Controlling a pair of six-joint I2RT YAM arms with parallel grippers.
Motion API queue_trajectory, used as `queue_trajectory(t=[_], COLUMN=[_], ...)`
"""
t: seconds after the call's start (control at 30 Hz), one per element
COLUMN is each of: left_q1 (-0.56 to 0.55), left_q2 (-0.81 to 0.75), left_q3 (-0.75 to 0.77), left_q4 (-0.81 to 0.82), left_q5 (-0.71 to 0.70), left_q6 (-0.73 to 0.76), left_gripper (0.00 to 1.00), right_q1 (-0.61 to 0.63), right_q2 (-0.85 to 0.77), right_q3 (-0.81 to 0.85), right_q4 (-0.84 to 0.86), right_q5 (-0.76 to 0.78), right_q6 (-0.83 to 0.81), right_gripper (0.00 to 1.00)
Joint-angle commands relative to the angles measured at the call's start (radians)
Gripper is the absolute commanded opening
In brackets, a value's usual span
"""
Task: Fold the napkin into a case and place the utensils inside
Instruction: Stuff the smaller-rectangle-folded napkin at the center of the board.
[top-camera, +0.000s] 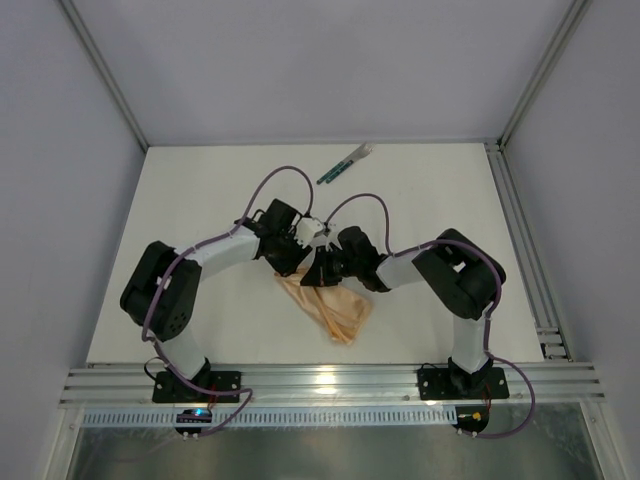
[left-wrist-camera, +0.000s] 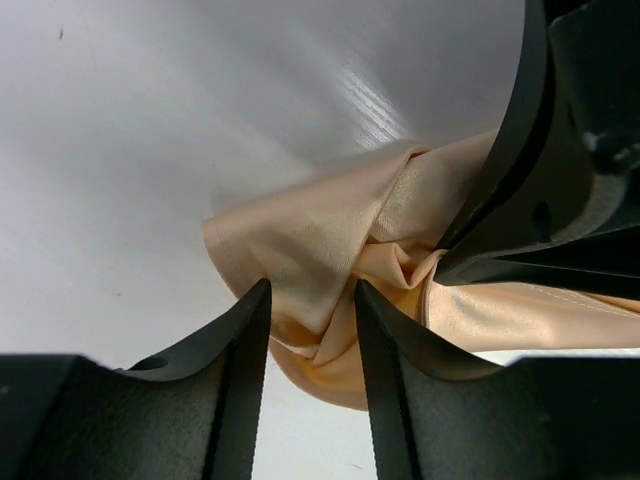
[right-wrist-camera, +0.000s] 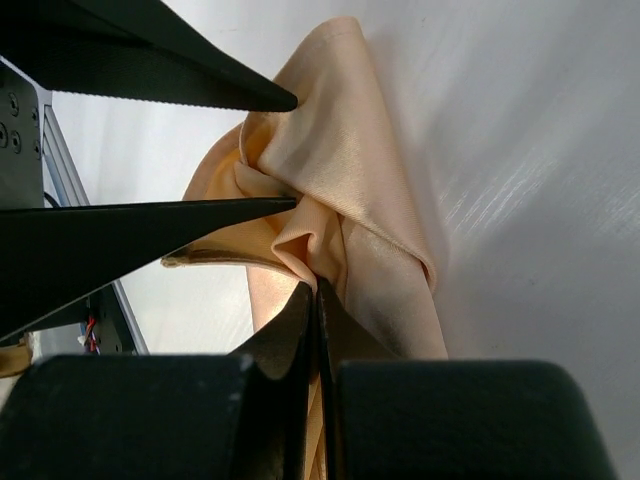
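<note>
The peach-tan napkin (top-camera: 335, 308) lies bunched and crumpled between both grippers, on the white table. My right gripper (right-wrist-camera: 316, 288) is shut on a pinched fold of the napkin (right-wrist-camera: 345, 170). My left gripper (left-wrist-camera: 310, 300) is open, its fingers either side of a bunch of the napkin (left-wrist-camera: 320, 240) without clamping it. In the top view the two grippers meet above the cloth, left gripper (top-camera: 303, 250), right gripper (top-camera: 325, 268). The utensils (top-camera: 345, 164), with dark green handles and pale ends, lie together at the far middle of the table. No case has been formed.
A metal rail (top-camera: 520, 240) runs along the table's right edge and another (top-camera: 330, 382) along the near edge by the arm bases. Grey walls enclose the far and side edges.
</note>
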Motion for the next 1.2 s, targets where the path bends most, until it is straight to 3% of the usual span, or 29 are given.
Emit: queue_trajectory(t=[0.0, 0.03, 0.07, 0.17, 0.33, 0.5, 0.7, 0.83, 0.9, 1.0, 1.03, 1.17], left_q1=[-0.007, -0.008, -0.008, -0.007, -0.004, -0.004, -0.002, 0.018, 0.059, 0.113, 0.128, 0.113], left_q2=[0.013, 0.012, 0.01, -0.016, -0.073, -0.067, -0.083, -0.133, -0.165, -0.188, -0.185, -0.079], left_q3=[0.031, 0.032, 0.032, 0.02, 0.0, -0.009, 0.003, 0.032, 0.052, 0.078, 0.089, 0.135], left_q4=[0.022, 0.021, 0.021, 0.033, 0.032, 0.025, 0.03, 0.002, -0.007, -0.047, -0.068, -0.188], left_q5=[0.014, 0.018, 0.017, 0.005, 0.024, 0.014, 0.061, 0.098, 0.132, 0.289, 0.316, 0.383], left_q6=[0.018, 0.016, 0.018, 0.015, 0.041, 0.067, 0.067, 0.067, 0.071, 0.113, 0.181, 0.269], left_gripper=[0.4, 0.33, 0.18, 0.0, 0.0, 0.0, 0.0, 0.25, 0.33, 0.46, 0.56, 0.62], right_q1=[-0.011, -0.011, -0.01, -0.011, -0.022, -0.022, -0.031, -0.042, -0.042, -0.045, -0.047, -0.051], right_q2=[0.005, 0.004, 0.002, -0.016, -0.085, -0.145, -0.122, -0.071, -0.059, -0.047, -0.045, -0.044], right_q3=[-0.002, -0.001, 0.002, -0.005, -0.03, 0.045, 0.09, 0.085, 0.088, 0.087, 0.085, 0.088], right_q4=[-0.114, -0.116, -0.117, -0.122, -0.142, -0.284, -0.349, -0.303, -0.292, -0.266, -0.259, -0.243], right_q5=[0.06, 0.062, 0.063, 0.082, 0.128, 0.131, 0.102, 0.053, 0.02, -0.006, -0.013, -0.033], right_q6=[-0.034, -0.033, -0.029, -0.016, 0.006, -0.074, -0.123, -0.108, -0.109, -0.111, -0.114, -0.126], right_gripper=[0.04, 0.04, 0.04, 0.04, 0.05, 0.05, 0.05, 0.05, 0.06, 0.07, 0.07, 0.07])
